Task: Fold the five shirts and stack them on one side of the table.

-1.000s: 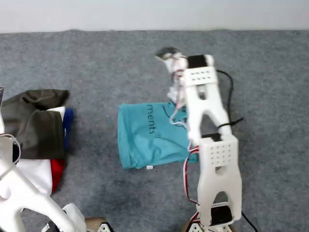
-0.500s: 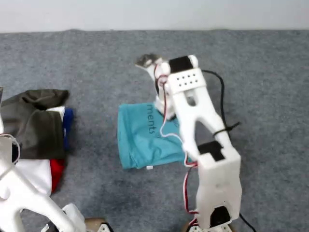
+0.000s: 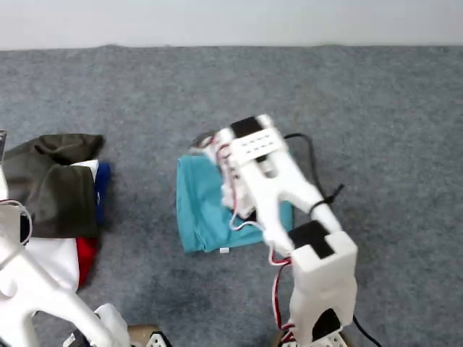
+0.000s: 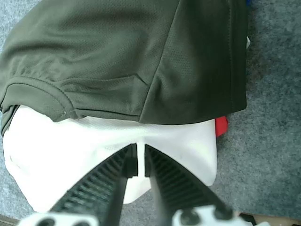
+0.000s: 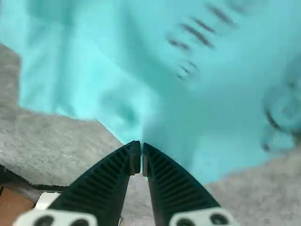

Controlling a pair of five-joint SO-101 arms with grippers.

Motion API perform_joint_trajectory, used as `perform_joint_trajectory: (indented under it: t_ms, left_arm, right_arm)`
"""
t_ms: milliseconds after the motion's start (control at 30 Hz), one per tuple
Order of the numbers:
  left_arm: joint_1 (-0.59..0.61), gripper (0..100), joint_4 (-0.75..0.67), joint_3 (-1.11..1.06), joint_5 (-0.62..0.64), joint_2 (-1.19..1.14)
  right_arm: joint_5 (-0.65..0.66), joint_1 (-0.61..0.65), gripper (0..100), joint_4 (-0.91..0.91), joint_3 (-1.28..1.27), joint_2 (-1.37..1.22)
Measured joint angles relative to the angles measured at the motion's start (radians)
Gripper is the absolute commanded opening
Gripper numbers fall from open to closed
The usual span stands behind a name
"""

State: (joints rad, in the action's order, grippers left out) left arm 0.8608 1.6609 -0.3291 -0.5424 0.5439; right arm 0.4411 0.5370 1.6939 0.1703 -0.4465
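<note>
Since a second ago our right arm [image 3: 289, 195] has swung in from 12 o'clock, over the teal shirt [image 3: 199, 206] at centre of the table [image 3: 376, 144]. We log: right gripper [image 5: 141, 157], jaws together above that shirt; left gripper [image 4: 137, 162], jaws together over the white shirt [image 4: 94, 160] under the olive shirt [image 4: 122, 56], pile [image 3: 54, 260] at 9 o'clock

left gripper [image 4: 137, 149] closed, right gripper [image 5: 141, 145] closed
</note>
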Motion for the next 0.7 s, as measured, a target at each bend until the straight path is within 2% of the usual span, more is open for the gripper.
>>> perform_joint_trajectory:
  t_ms: [200, 500, 700]
  left_arm:
    - [0.000, 4, 0.000, 0.000, 0.000, 0.000]
    - [0.000, 4, 0.000, 0.000, 0.000, 0.000]
    - [0.000, 4, 0.000, 0.000, 0.000, 0.000]
  right_arm:
    - [-0.040, 0.124, 0.9, 0.000, 0.003, -0.021]
    - [-0.049, 0.137, 0.9, 0.052, 0.080, -0.021]
    - [-0.049, 0.210, 0.9, -0.018, 0.081, -0.064]
